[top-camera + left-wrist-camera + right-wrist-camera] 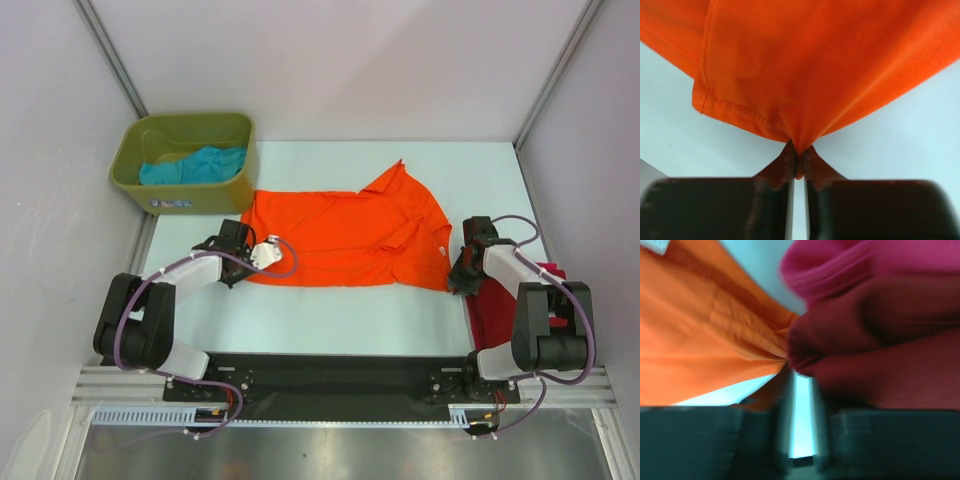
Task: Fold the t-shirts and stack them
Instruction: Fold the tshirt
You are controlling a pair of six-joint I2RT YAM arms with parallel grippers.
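Note:
The bright orange t-shirt [345, 235] lies spread across the middle of the table. My left gripper [240, 262] is at its left end and is shut on a pinch of the hem [799, 160], with the orange cloth [815, 65] fanning out ahead. My right gripper [462, 272] is at the shirt's right end, and its jaws are nearly shut on bunched orange cloth [775, 352]. The dark red t-shirt [497, 315] lies folded beside it and fills the right of the blurred right wrist view [880, 340]. The teal t-shirt [195, 165] lies in the bin.
The olive-green plastic bin [130, 160] stands at the back left of the table. Grey walls close in both sides. The pale table top [330, 320] shows bare in front of the orange shirt.

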